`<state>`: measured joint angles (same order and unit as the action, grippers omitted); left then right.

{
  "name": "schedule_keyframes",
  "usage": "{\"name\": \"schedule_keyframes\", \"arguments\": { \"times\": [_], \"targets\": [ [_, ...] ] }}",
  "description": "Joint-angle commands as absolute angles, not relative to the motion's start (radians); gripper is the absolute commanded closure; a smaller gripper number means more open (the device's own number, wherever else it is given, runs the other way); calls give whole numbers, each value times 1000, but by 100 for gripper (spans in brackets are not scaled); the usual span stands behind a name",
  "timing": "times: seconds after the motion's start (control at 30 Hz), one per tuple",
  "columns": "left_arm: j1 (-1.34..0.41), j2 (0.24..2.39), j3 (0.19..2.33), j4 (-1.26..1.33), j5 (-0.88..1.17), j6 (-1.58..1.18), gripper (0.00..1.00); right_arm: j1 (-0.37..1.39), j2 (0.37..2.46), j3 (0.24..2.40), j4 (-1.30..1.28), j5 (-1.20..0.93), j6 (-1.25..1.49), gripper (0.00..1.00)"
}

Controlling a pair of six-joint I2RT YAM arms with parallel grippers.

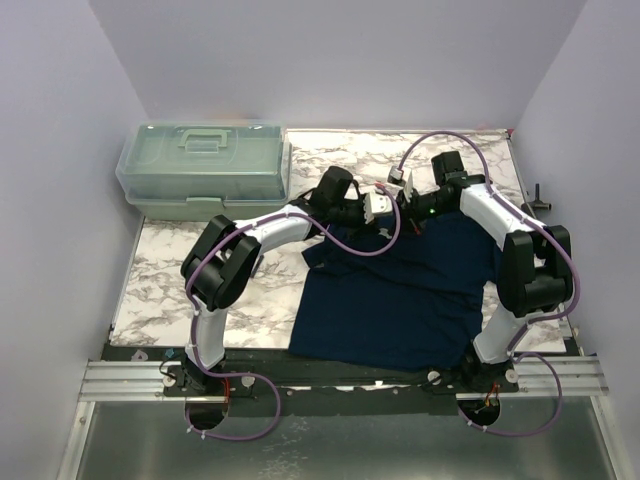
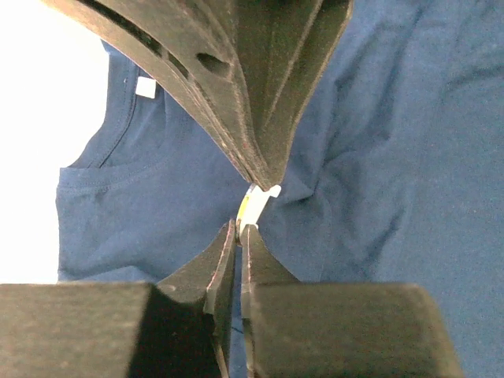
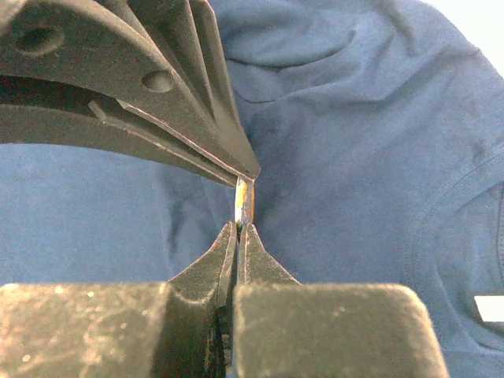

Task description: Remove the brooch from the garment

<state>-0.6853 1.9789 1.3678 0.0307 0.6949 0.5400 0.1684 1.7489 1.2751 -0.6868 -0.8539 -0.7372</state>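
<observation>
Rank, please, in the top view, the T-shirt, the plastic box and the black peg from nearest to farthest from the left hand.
1. T-shirt, right under the left hand.
2. plastic box, back left.
3. black peg, right edge.

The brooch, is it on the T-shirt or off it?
Apparently off: left end effector and right end effector both pinch the brooch, and T-shirt fabric lies below it.

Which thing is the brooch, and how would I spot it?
On the marble table lies a navy T-shirt; above its chest, below the collar, the left gripper and right gripper meet tip to tip. The brooch is the tiny gold-grey sliver, seen edge-on, pinched between those black tips, unlike the white neck tag, which sits flat inside the collar.
</observation>
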Motion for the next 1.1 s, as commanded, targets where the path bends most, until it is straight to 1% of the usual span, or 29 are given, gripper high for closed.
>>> {"name": "schedule_keyframes", "arguments": {
  "times": [0.0,0.03,0.1,0.13,0.17,0.2,0.23,0.33,0.4,0.43,0.53,0.57,0.6,0.7,0.73,0.77,0.83,0.87,0.97,1.07],
  "targets": [
    [-696,1961,1414,22,734,526,98,165,1755,1302,-716,-896,-761,99],
    [-696,1963,1416,21,730,520,100,166,1753,1302,-716,-906,-762,99],
    [-699,1963,1415,21,723,515,100,166,1756,1299,-713,-917,-762,99],
    [-699,1962,1414,21,723,515,98,166,1759,1299,-712,-916,-761,99],
    [-699,1961,1413,21,723,517,89,165,1763,1302,-717,-916,-765,99],
    [-699,1960,1413,20,723,516,82,165,1768,1307,-723,-913,-771,99],
    [-699,1960,1413,20,724,517,79,166,1771,1309,-729,-912,-778,99],
    [-701,1964,1416,20,727,519,78,166,1769,1311,-729,-910,-785,100],
    [-702,1968,1419,20,731,524,81,166,1770,1313,-728,-909,-786,99],
    [-704,1968,1421,20,734,525,84,166,1770,1313,-729,-910,-787,99],
    [-704,1970,1425,16,742,526,100,165,1765,1311,-727,-911,-786,99],
    [-703,1970,1425,15,743,524,100,165,1762,1309,-722,-916,-776,99],
    [-704,1967,1424,14,745,522,100,166,1761,1306,-715,-919,-761,95],
    [-704,1963,1419,15,747,507,100,163,1773,1299,-712,-938,-742,71],
    [-703,1962,1416,15,750,500,100,160,1777,1297,-713,-949,-747,67],
    [-701,1963,1415,15,756,489,100,161,1782,1296,-711,-958,-750,65],
    [-701,1960,1411,15,764,481,100,160,1787,1295,-693,-968,-747,66],
    [-701,1958,1409,17,766,479,100,160,1788,1294,-684,-970,-747,69],
    [-700,1951,1403,19,763,479,100,161,1789,1296,-676,-967,-766,81],
    [-699,1947,1396,21,761,479,100,161,1791,1301,-687,-968,-791,89]
  ]
}}
